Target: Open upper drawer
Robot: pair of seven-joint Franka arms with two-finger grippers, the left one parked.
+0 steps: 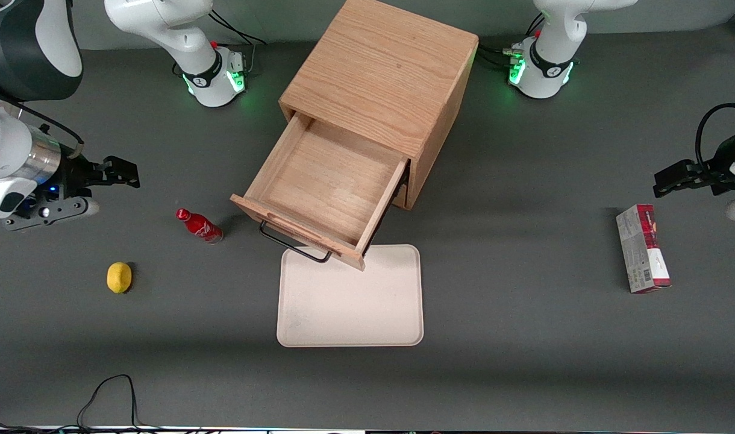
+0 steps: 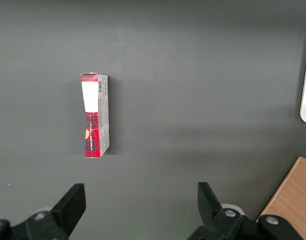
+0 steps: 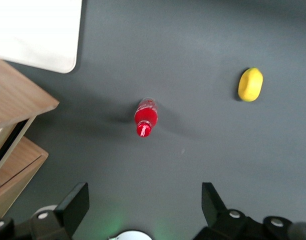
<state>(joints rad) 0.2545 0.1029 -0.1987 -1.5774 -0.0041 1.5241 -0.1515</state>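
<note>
A: Which step are we at?

B: Judging by how things lie, the pull is done. Taking the cabinet (image 1: 382, 90) as the landmark: the gripper (image 1: 117, 172) hangs well off toward the working arm's end of the table from it, above the bare surface, jaws spread apart and holding nothing. It is well clear of the handle.

A: And what lies between it and the cabinet?

B: A lemon (image 1: 119, 277), nearer the front camera than the gripper. Then a red bottle (image 1: 199, 225), standing near the drawer's corner but apart from it.

A: The drawer itself?

B: The upper drawer (image 1: 328, 187) juts out of the cabinet's front, its wooden tray bare inside. Its black wire handle (image 1: 292, 244) overhangs the edge of a pale tray (image 1: 349, 313) that lies in front of the cabinet.

A: So what does the next move call for?

B: Little, I'd say: hold clear, or park the arm.

A: The surface?

B: A dark grey matte table (image 1: 524, 361). Toward the parked arm's end of it from the cabinet, a red-and-white carton (image 1: 643, 248) lies flat. A cable (image 1: 111, 392) trails at the table's near edge.
</note>
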